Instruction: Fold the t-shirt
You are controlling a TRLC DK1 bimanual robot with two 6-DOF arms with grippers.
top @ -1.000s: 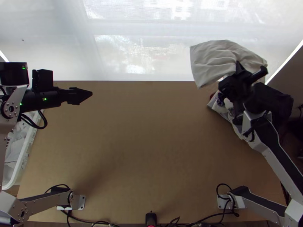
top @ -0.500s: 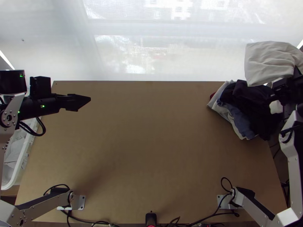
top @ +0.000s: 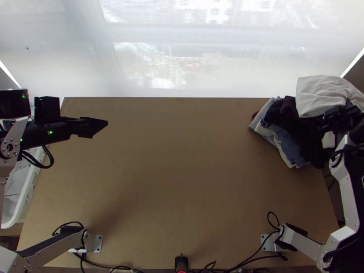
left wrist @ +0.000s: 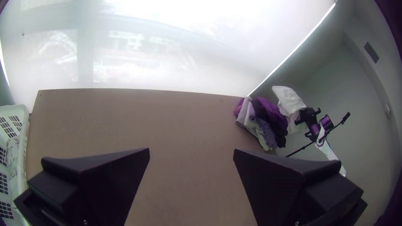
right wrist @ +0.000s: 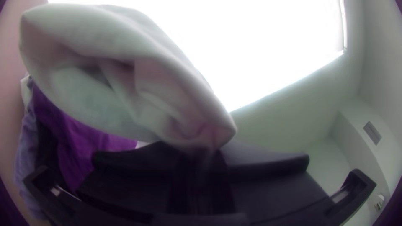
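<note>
Right claw [right wrist: 196,151], pinching white t-shirt [top: 318,94], has swung to table's [top: 182,173] two o'clock, by garment pile [top: 289,136]: stacking likely. Left claw [left wrist: 191,152]: spread.

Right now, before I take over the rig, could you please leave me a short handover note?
Left gripper: open, holding nothing, over the table's far left part.
Right gripper: shut on the white cloth, probably the t-shirt, beside the garment pile at the far right corner; whether they touch, I cannot tell.
Done: cloth gripped. It looks bunched at the grip; I cannot confirm a fold.
Left: set it down and release it; if unfolded, probably spread and fold it first.
</note>
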